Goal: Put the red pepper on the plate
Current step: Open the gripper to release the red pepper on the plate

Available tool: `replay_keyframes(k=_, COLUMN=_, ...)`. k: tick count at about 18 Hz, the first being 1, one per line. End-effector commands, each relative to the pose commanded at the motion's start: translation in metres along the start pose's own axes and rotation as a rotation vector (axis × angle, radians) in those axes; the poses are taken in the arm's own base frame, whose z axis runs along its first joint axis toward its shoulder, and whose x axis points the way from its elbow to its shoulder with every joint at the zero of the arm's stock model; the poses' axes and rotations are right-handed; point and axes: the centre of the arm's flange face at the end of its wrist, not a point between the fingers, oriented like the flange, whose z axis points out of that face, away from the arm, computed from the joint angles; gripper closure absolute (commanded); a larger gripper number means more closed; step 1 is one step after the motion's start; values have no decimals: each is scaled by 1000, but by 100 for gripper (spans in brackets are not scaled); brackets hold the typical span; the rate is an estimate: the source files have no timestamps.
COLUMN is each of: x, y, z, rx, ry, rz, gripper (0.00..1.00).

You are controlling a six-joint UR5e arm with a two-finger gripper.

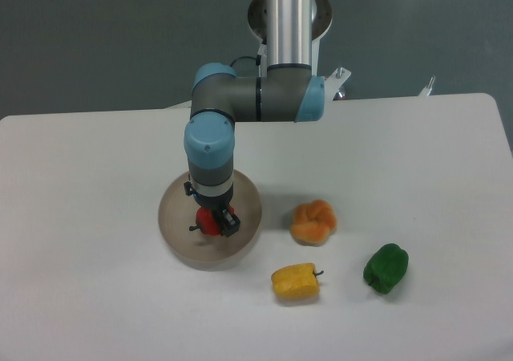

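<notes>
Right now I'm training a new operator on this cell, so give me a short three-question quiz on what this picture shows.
1. True or false: the red pepper is over the plate.
2. Which pepper lies farthest to the right of the picture? A) orange pepper B) yellow pepper C) green pepper
3. Fill in: the gripper is shut on the ____ pepper.

Key
1. True: it sits in the gripper above the plate's middle; whether it touches the plate cannot be told.
2. C, the green one.
3. Red.
</notes>
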Motion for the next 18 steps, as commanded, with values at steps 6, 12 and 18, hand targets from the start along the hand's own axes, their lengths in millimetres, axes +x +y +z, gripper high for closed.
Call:
replay_keyframes(k=6, x=1, y=1, z=5, rx=-6, ry=7, rz=-1, gripper=62)
replay_keyframes(k=12, x=1, y=1, z=4, rx=-6, ry=7, rz=-1, gripper=28)
replay_keyframes(k=18, x=0, y=2, z=-8, rx=8, ry=-6, rz=-10, gripper=0)
